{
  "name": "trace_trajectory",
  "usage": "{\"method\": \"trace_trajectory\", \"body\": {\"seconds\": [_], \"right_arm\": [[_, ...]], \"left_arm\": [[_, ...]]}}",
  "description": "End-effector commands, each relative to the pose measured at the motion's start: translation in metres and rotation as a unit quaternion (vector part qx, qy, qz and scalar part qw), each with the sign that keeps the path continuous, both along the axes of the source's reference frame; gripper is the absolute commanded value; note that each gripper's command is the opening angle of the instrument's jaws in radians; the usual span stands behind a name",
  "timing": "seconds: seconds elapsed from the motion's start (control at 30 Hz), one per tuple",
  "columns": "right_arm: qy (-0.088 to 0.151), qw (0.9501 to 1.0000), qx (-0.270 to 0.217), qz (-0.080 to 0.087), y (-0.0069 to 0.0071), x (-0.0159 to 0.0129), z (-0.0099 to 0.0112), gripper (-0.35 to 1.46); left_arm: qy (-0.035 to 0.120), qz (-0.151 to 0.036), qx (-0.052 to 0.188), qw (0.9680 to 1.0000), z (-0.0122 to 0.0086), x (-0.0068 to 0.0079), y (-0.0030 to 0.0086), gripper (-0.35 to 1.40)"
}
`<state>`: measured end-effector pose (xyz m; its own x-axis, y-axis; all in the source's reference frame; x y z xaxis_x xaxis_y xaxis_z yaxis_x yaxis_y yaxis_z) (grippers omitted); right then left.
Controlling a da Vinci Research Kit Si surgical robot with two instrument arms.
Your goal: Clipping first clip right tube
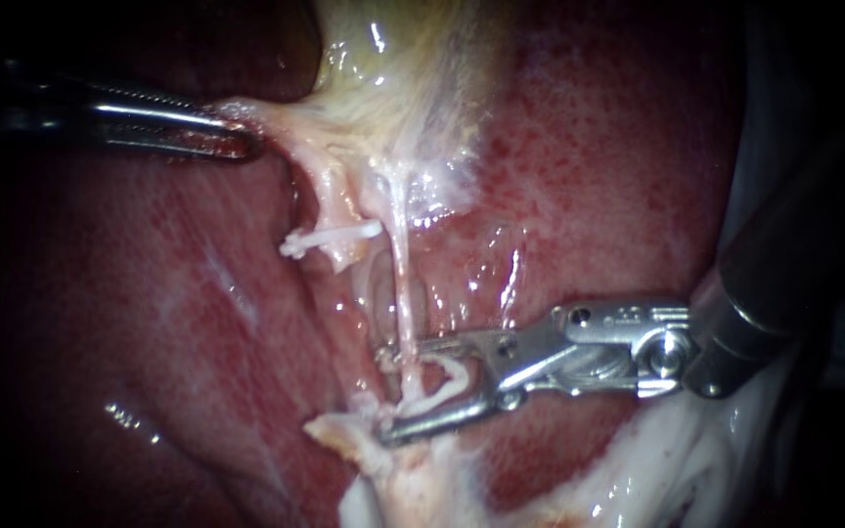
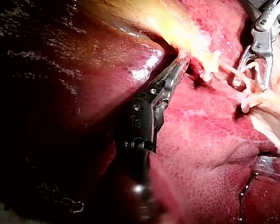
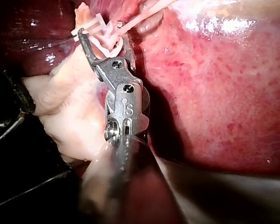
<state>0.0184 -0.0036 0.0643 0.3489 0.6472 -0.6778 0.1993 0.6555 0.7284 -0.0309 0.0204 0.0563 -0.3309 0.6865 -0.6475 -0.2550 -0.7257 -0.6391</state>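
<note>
The right tube (image 1: 401, 279) is a thin pale strand running down from the gallbladder (image 1: 393, 68). My right instrument (image 1: 398, 386) comes in from the right. Its jaws stand apart astride the strand's lower end and carry an open white clip (image 1: 450, 376) between them. The thicker left tube (image 1: 336, 196) bears a white clip (image 1: 330, 238) across it. My left instrument (image 1: 237, 132) enters from the left, with its jaws shut on pale tissue at the gallbladder's neck, which is drawn leftward. In the right wrist view my right instrument (image 3: 102, 39) stands around the pale strands.
Dark red liver (image 1: 589, 176) surrounds the tubes on both sides. Whitish fatty tissue (image 1: 638, 469) lies under my right instrument's wrist. A glistening thin membrane (image 1: 486, 274) sits just right of the right tube.
</note>
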Motion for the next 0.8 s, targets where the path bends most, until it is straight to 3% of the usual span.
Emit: {"method": "trace_trajectory", "body": {"seconds": [0.03,0.6,0.8], "right_arm": [[0.001,1.0000,0.000,-0.001,-0.0001,0.0000,-0.0002,0.46],[0.010,0.9999,0.008,0.004,0.0001,0.0004,-0.0010,0.37],[0.005,0.9998,0.018,0.006,0.0002,0.0007,-0.0008,0.17]], "left_arm": [[0.001,-0.001,0.000,1.0000,0.0000,0.0000,0.0000,-0.35],[0.001,-0.001,0.000,1.0000,-0.0001,0.0001,0.0001,-0.35],[0.001,-0.001,0.000,1.0000,-0.0001,0.0000,0.0001,-0.35]]}}
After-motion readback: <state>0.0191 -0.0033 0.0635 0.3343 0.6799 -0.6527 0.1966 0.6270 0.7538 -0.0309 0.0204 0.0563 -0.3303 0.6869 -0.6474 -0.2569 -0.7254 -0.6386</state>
